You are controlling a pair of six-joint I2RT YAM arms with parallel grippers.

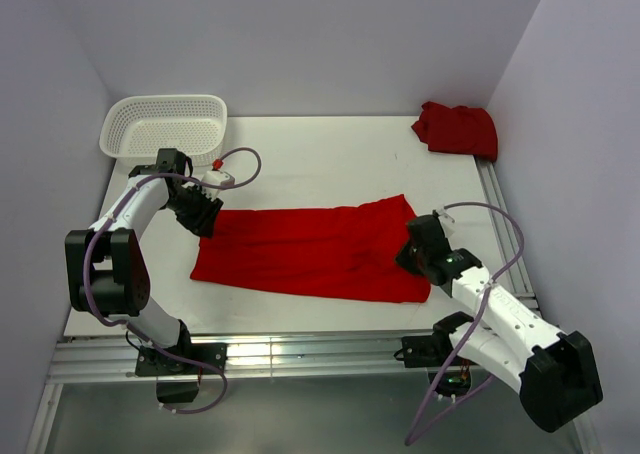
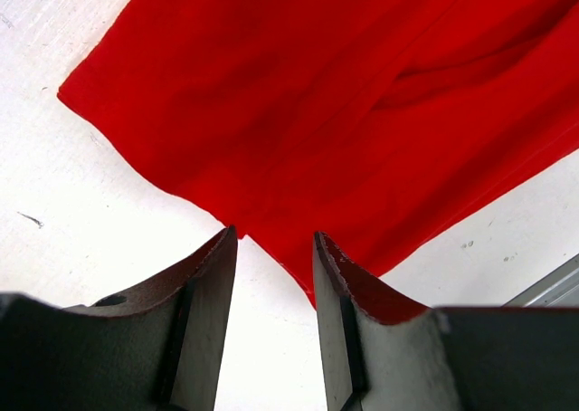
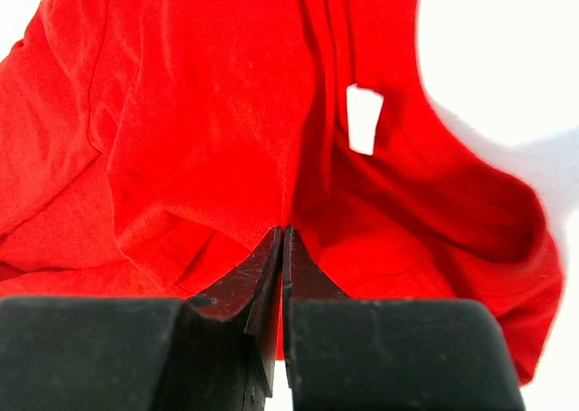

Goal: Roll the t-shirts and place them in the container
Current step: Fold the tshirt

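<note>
Presently, the flat t-shirt (image 1: 310, 252) is laid nearward of the basket (image 1: 165, 124). The left claw (image 2: 274, 239) is held parted at its basket-side edge; the opposite end is clamped by the right claw (image 3: 282, 234). Rolling is judged unstarted; left opening is required next.

White mesh basket (image 1: 165, 124) sits upright in the far left corner of the table (image 1: 330, 154), pretty much tucked against the pale lavender-grey walls (image 1: 300, 34). The tabletop is white and a bit scuffed, with a small dark mark (image 2: 30, 219) showing in the left wrist view. Bare aluminium rails (image 1: 300, 352) run along the near edge, plus a side rail (image 1: 497, 209) up the right.
</note>
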